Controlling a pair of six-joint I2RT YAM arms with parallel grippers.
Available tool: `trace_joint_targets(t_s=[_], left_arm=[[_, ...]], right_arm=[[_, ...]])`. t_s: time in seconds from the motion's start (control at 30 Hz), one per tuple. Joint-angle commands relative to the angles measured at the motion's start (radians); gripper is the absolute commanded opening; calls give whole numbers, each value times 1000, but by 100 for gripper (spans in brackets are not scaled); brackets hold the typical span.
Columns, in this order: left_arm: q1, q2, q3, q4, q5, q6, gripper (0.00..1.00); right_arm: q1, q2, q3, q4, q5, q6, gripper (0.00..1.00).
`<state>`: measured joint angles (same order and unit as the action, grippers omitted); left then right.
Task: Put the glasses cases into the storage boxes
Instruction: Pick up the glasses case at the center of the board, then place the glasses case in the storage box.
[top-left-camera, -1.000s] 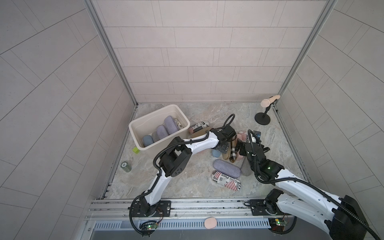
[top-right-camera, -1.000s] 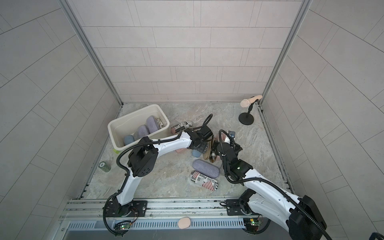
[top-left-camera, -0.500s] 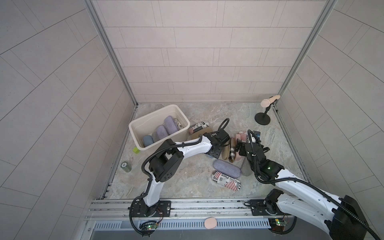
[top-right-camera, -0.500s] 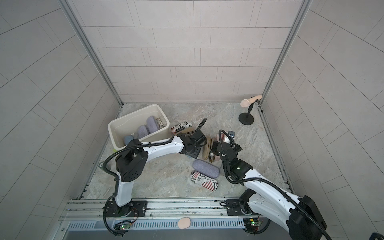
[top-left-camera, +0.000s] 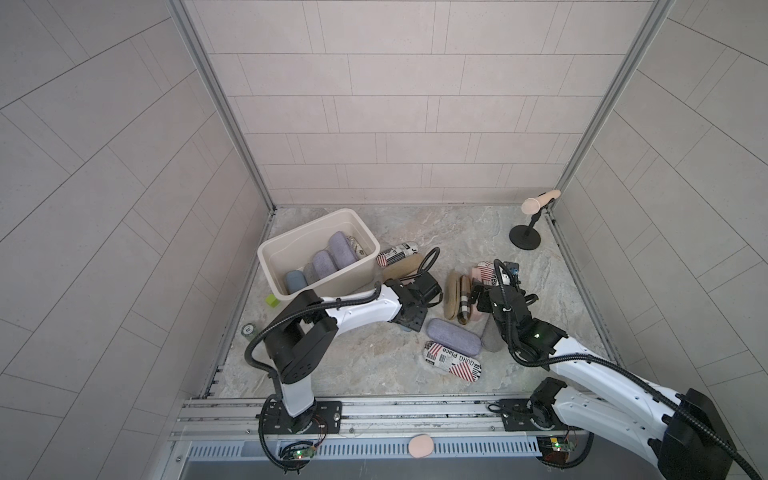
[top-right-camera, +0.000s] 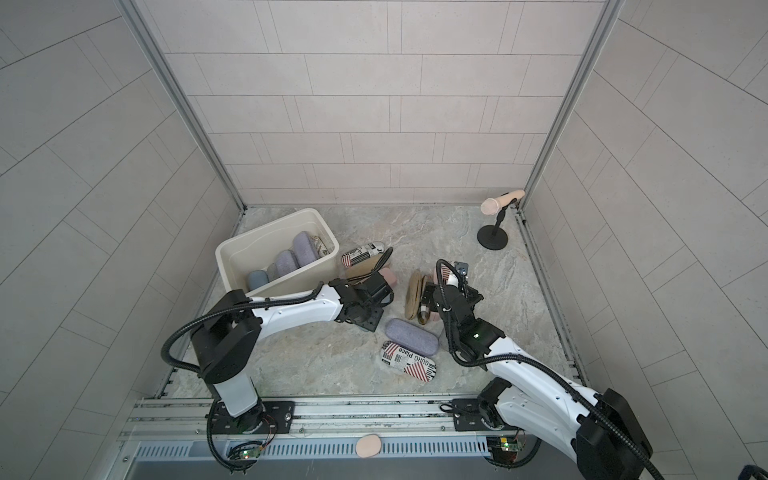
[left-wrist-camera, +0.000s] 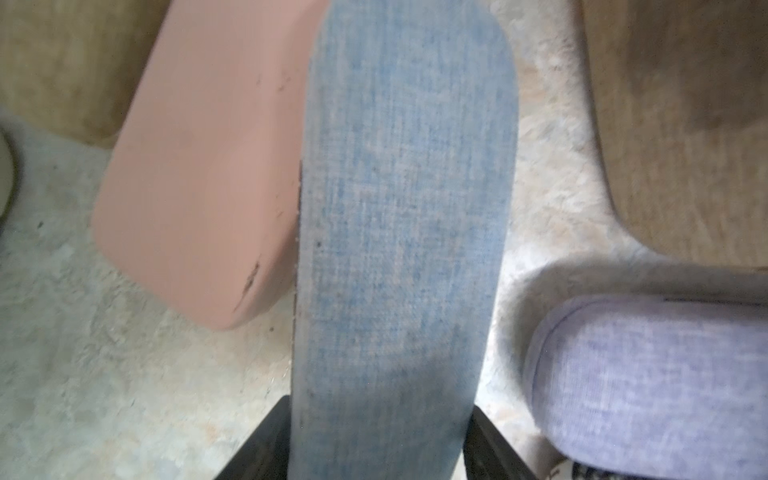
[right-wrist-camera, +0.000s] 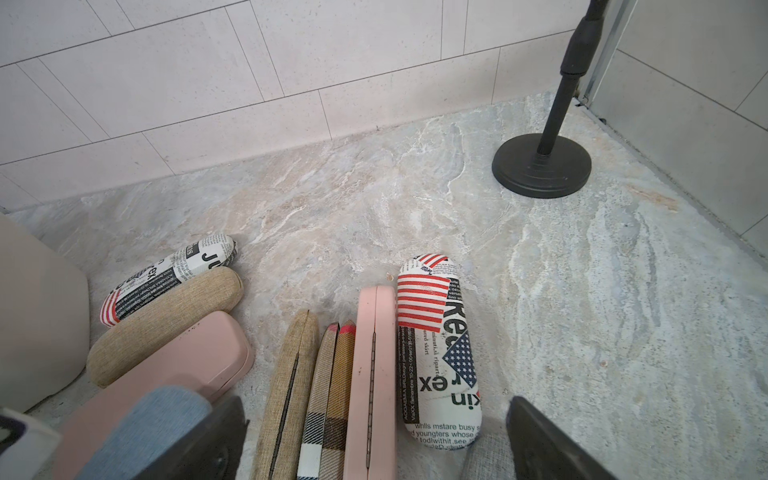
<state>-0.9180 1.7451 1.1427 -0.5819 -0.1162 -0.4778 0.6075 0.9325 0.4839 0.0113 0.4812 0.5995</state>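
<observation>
My left gripper (left-wrist-camera: 382, 415) is shut on a light blue glasses case (left-wrist-camera: 407, 208), which sticks out lengthwise between both black fingers. A pink case (left-wrist-camera: 199, 187) lies beside it and a lilac case (left-wrist-camera: 648, 386) on the other side. In both top views the left gripper (top-left-camera: 411, 320) sits low in front of the cream storage box (top-left-camera: 305, 227), which holds several lilac and grey cases (top-left-camera: 343, 249). My right gripper (right-wrist-camera: 374, 415) is open wide over a row of cases on edge: tan (right-wrist-camera: 286, 386), plaid (right-wrist-camera: 328, 395), pink (right-wrist-camera: 372, 374) and flag print (right-wrist-camera: 440, 353).
A black microphone stand (top-left-camera: 525, 239) stands at the back right. A green cube (top-left-camera: 272, 301) and a small dark can (top-left-camera: 248, 329) lie left of the box. A lilac case (top-left-camera: 453, 336), a flag-print case (top-left-camera: 451, 360) and a grey case (top-left-camera: 492, 338) lie between the arms.
The left gripper has closed on the light blue case and drawn back to the left, toward the front. The right arm has not moved.
</observation>
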Motion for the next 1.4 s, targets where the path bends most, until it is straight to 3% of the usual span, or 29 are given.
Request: trace_joint_targets(t_s=[0.0, 0.17, 0.33, 0.53, 0.7, 1.03, 1.37], left_arm=[[-5, -96, -54, 30, -20, -57, 58], [-5, -210, -141, 67, -22, -68, 58], [-4, -286, -89, -1, -97, -55, 58], [18, -318, -19, -62, -173, -41, 58], [87, -360, 18, -64, -155, -42, 57], [221, -422, 110, -100, -145, -1, 57], [507, -461, 131, 1, -63, -90, 56]], right_arm=[[-5, 6, 19, 4, 3, 8, 99], [-5, 12, 18, 8, -5, 11, 99], [-5, 21, 17, 28, -38, 4, 99], [9, 55, 14, 140, -253, -68, 97], [53, 104, 41, 177, -352, -132, 97], [76, 120, 51, 172, -328, -148, 97], [76, 122, 53, 165, -318, -150, 97]])
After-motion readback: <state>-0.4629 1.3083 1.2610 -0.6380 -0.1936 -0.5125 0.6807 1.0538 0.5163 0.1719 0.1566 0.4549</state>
